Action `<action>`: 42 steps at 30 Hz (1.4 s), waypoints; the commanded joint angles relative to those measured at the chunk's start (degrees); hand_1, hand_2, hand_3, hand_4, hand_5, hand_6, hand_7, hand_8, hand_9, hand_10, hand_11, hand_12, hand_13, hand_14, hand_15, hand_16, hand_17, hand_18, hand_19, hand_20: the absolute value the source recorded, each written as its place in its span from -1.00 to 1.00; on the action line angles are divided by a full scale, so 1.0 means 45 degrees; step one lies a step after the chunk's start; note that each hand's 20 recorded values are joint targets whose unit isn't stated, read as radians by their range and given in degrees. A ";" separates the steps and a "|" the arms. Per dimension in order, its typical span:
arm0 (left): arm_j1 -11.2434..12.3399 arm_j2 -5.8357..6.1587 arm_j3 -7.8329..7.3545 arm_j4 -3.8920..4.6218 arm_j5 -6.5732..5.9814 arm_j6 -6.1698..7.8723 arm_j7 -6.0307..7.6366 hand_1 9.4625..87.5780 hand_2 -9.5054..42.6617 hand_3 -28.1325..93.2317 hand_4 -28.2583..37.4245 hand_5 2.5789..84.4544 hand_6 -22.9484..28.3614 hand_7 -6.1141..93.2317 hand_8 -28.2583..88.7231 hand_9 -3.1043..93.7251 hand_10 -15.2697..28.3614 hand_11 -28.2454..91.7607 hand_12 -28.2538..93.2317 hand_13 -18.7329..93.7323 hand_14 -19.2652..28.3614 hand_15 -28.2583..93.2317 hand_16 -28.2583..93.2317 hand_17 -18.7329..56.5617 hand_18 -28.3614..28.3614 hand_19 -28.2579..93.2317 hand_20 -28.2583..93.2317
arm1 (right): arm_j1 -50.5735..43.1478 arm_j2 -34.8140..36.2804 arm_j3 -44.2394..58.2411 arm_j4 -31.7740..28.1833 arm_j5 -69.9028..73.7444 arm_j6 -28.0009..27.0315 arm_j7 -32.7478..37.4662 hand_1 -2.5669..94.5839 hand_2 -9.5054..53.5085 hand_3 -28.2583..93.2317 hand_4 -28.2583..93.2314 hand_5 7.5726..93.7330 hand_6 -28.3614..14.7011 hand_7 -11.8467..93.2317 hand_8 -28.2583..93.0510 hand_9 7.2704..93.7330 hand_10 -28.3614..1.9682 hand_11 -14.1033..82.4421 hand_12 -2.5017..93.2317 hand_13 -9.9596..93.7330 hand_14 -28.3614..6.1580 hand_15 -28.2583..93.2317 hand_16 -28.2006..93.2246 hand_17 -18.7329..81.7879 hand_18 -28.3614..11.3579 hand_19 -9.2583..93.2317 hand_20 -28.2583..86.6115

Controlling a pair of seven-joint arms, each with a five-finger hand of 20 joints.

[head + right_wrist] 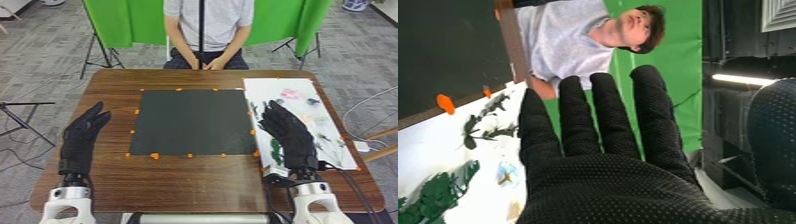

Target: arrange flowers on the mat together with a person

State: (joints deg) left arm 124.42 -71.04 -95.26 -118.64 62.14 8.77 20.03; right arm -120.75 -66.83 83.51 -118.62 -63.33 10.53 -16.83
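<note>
One brown wooden table (178, 185), smooth and grained with rounded corners, spans the middle of the frame. Near its centre lies one mat (191, 122), dark, matt and oblong, with small orange dabs spaced round its edges.

One white sheet (266, 85), long and rectangular, lies just beside the mat, at the right of the frame. The flowers are on this sheet: one ruffled pink bloom (290, 93) toward its far end, one small dark bluish bloom (312, 101) near it, and thin green stems (334, 142) lower down. In the right wrist view, one slender leafy sprig (487, 125) lies apart from one dense, feathery green clump (442, 192); the total of flowers cannot be told, as the right hand (289, 132) covers some.

That hand, in dotted black fabric, hangs over the sheet's left part; in the right wrist view its fingers (611, 117) are straight, slightly spread and released, gripping nothing. At the left of the frame, the left hand (80, 137), also in black fabric, is relaxed and released, its thumb a little apart.
</note>
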 commanded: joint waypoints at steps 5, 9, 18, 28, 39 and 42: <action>0.0140 -0.0088 -0.0035 -0.0023 0.0102 -0.0102 -0.0195 -0.62 -1.00 0.61 -1.00 0.02 0.08 -0.75 -0.61 0.02 0.33 -0.29 -0.37 -0.08 0.54 -0.39 -0.52 -0.36 0.46 -0.51 -0.27 | -0.0098 0.0036 -0.0036 -0.0076 -0.0085 0.0162 -0.0098 -0.73 -0.53 0.68 -0.85 -0.24 0.28 -0.54 -0.69 -0.26 -0.05 -0.63 -0.75 -0.22 -0.11 -0.37 -0.42 -0.29 -0.37 -0.76 -0.13; 0.0130 -0.0088 -0.0042 -0.0020 0.0093 -0.0088 -0.0211 -0.63 -1.00 0.61 -1.00 0.01 0.08 -0.75 -0.61 0.02 0.34 -0.29 -0.37 -0.08 0.54 -0.39 -0.52 -0.36 0.46 -0.51 -0.27 | -0.0031 0.0089 -0.0093 0.0000 -0.0067 0.0169 -0.0340 -0.74 -0.56 0.68 -0.85 -0.24 0.27 -0.54 -0.70 -0.25 -0.08 -0.63 -0.75 -0.21 0.04 -0.37 -0.43 -0.28 -0.25 -0.79 -0.14; 0.0089 -0.0069 -0.0047 -0.0004 0.0117 -0.0148 -0.0312 -0.62 -1.00 0.61 -1.00 0.02 0.09 -0.75 -0.61 0.02 0.34 -0.29 -0.37 -0.07 0.54 -0.39 -0.52 -0.34 0.47 -0.50 -0.24 | -0.0054 0.0049 -0.0051 -0.0033 -0.0137 0.0091 -0.0192 -0.73 -0.63 0.69 -0.85 -0.23 0.26 -0.54 -0.69 -0.24 -0.10 -0.62 -0.74 -0.21 -0.02 -0.35 -0.45 -0.28 -0.20 -0.80 -0.14; 0.0040 -0.0021 -0.0049 0.0016 0.0130 -0.0244 -0.0333 -0.62 -1.00 0.61 -1.00 0.02 0.09 -0.75 -0.61 0.02 0.34 -0.29 -0.37 -0.07 0.55 -0.39 -0.51 -0.34 0.47 -0.50 -0.24 | -0.0031 -0.0017 -0.0038 0.0027 -0.0202 -0.0054 -0.0152 -0.73 -0.63 0.69 -0.85 -0.23 0.26 -0.54 -0.70 -0.24 -0.10 -0.62 -0.73 -0.21 -0.01 -0.35 -0.45 -0.28 -0.25 -0.80 -0.13; -0.0023 0.0002 -0.0050 0.0051 0.0165 -0.0295 -0.0361 -0.62 -1.00 0.61 -1.00 0.01 0.08 -0.75 -0.61 0.01 0.33 -0.29 -0.37 -0.07 0.54 -0.39 -0.51 -0.35 0.47 -0.50 -0.24 | -0.0012 0.0003 -0.0040 0.0021 -0.0204 -0.0082 -0.0121 -0.72 -0.61 0.68 -0.84 -0.22 0.26 -0.53 -0.70 -0.23 -0.10 -0.62 -0.73 -0.21 -0.03 -0.35 -0.44 -0.28 -0.25 -0.80 -0.13; -0.0026 0.0007 -0.0056 0.0052 0.0139 -0.0269 -0.0343 -0.62 -1.00 0.61 -1.00 0.01 0.08 -0.75 -0.61 0.01 0.33 -0.29 -0.37 -0.07 0.54 -0.39 -0.51 -0.35 0.47 -0.50 -0.24 | 0.0019 0.0004 -0.0033 0.0041 -0.0214 -0.0096 -0.0133 -0.73 -0.61 0.68 -0.84 -0.22 0.26 -0.53 -0.70 -0.23 -0.10 -0.62 -0.73 -0.21 -0.03 -0.35 -0.44 -0.28 -0.25 -0.80 -0.13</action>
State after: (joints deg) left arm 124.00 -70.96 -95.37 -118.63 62.50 8.10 19.02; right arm -120.40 -66.64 83.32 -118.31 -63.71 10.36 -17.30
